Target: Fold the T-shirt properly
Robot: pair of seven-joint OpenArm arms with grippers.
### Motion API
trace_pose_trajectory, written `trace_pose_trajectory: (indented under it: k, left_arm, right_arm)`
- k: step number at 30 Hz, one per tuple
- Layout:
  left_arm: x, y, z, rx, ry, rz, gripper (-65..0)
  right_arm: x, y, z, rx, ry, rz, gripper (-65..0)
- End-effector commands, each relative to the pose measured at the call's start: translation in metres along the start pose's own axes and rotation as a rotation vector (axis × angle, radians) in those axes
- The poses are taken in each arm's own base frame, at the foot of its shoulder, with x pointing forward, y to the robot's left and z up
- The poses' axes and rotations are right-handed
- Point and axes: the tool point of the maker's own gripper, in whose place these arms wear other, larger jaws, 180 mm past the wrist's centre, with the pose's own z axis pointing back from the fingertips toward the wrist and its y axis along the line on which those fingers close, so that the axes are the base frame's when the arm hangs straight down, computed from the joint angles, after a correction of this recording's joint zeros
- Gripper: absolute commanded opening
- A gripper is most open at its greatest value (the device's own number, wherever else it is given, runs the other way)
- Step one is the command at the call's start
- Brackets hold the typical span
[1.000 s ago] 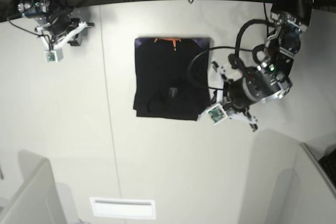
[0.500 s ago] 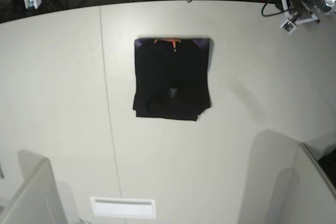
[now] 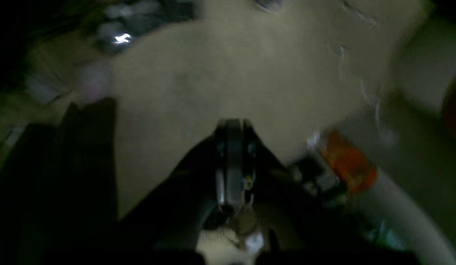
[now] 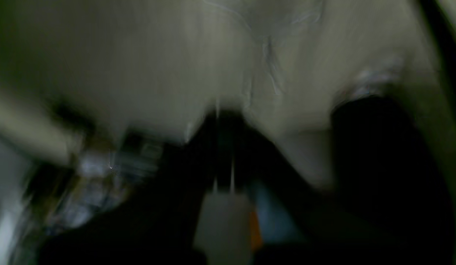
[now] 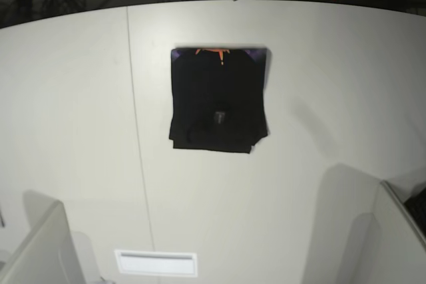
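Base view, folded T-shirt [image 5: 218,100] alone on table [image 5: 319,84], left claw [image 3: 233,127] closed, right claw [image 4: 226,114] closed

The T-shirt [image 5: 217,100] is soft matt black cloth, no sheen, with a few gentle creases and a bit of orange at the collar. The table [image 5: 80,111] under it looks like smooth off-white laminate, matt, with one thin seam line running down it. The left gripper [image 3: 233,162] seems to be dark plastic with a shiny metal strip, though the wrist views are too blurry to be sure.
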Motion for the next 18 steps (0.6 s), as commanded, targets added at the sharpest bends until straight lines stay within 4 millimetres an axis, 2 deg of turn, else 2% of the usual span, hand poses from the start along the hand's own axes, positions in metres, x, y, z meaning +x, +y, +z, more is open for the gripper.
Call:
trace_pose_trajectory:
  k: [1, 4, 6, 9, 11, 13, 15, 17, 18]
  left_arm:
    - [0.002, -0.002, -0.011, 0.000, -0.018, -0.004, -65.0]
    - [0.004, -0.008, -0.059, -0.040, -0.021, 0.075, -65.0]
    - [0.001, -0.008, -0.086, -0.077, -0.014, 0.146, -65.0]
    - [0.002, 0.000, -0.120, -0.107, -0.057, 0.265, -65.0]
    - [0.007, 0.010, -0.138, -0.110, -0.133, 0.370, -65.0]
    - [0.016, 0.022, -0.147, -0.092, -0.235, 0.486, -65.0]
    - [0.033, 0.037, -0.145, -0.051, -0.359, 0.576, -65.0]
    - [0.061, 0.052, -0.137, -0.028, -0.487, 0.544, -65.0]
    - [0.067, 0.051, -0.136, -0.041, -0.501, 0.496, -65.0]
  right_arm:
    - [-0.018, -0.002, -0.012, -0.003, 0.059, 0.024, -65.0]
    - [-0.022, -0.020, -0.043, -0.044, 0.109, 0.103, -65.0]
    - [-0.021, -0.020, -0.059, -0.058, 0.103, 0.127, -65.0]
    - [-0.016, -0.027, -0.071, -0.081, 0.028, 0.083, -65.0]
    - [-0.009, -0.023, -0.077, -0.083, -0.050, 0.063, -65.0]
    - [0.000, -0.020, -0.079, -0.084, -0.125, 0.050, -65.0]
    - [0.010, -0.013, -0.080, -0.076, -0.173, 0.045, -65.0]
    - [0.019, 0.001, -0.082, -0.055, -0.200, 0.044, -65.0]
    - [0.022, 0.012, -0.084, -0.039, -0.203, 0.043, -65.0]
